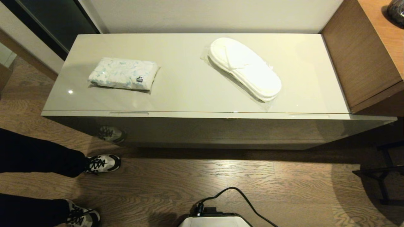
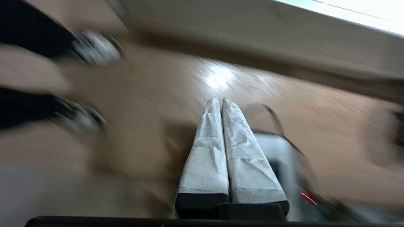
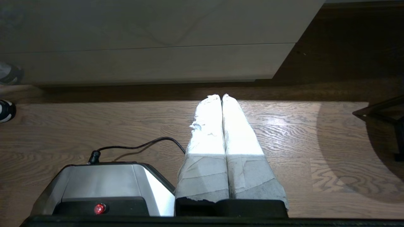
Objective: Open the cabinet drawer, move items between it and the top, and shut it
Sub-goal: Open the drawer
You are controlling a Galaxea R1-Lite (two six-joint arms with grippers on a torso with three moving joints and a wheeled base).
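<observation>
Both grippers pressed together, holding nothing, above the floor.

The left gripper (image 2: 221,100) and right gripper (image 3: 221,96) hang low before the shut drawer (image 1: 202,115); beyond them, up on the top (image 1: 186,85), lie one tissue pack (image 1: 123,73) and one wrapped slippers (image 1: 245,68) pack.

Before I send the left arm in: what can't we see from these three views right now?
- Drawer contents: drawer shut, head view.
- Both grippers: outside head view; only wrist views show left gripper and right gripper.
- Left wrist surroundings: blurred.
- Dark object on wooden unit: cut off.
</observation>
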